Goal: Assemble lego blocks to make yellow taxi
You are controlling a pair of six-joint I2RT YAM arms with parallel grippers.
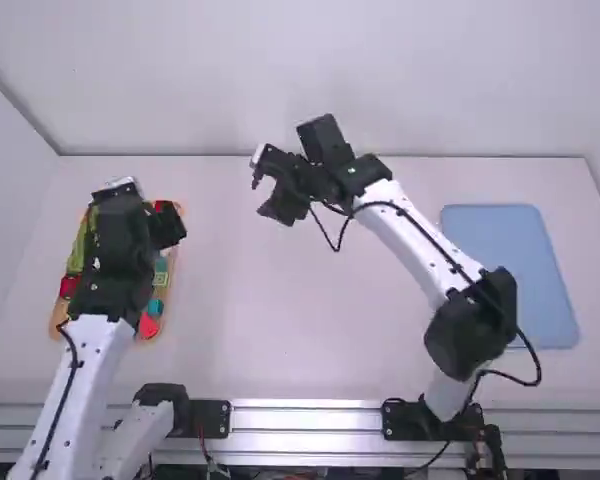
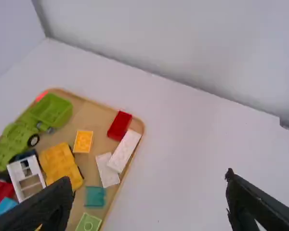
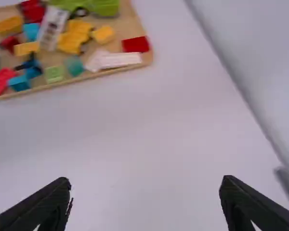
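Can see left gripper and right gripper, spread wide, gripping nothing. Can count two white plates, one white frame, on one tray.

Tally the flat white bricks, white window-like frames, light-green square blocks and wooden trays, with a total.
Flat white bricks: 2
White frame: 1
Light-green square block: 1
Wooden tray: 1
Total: 5
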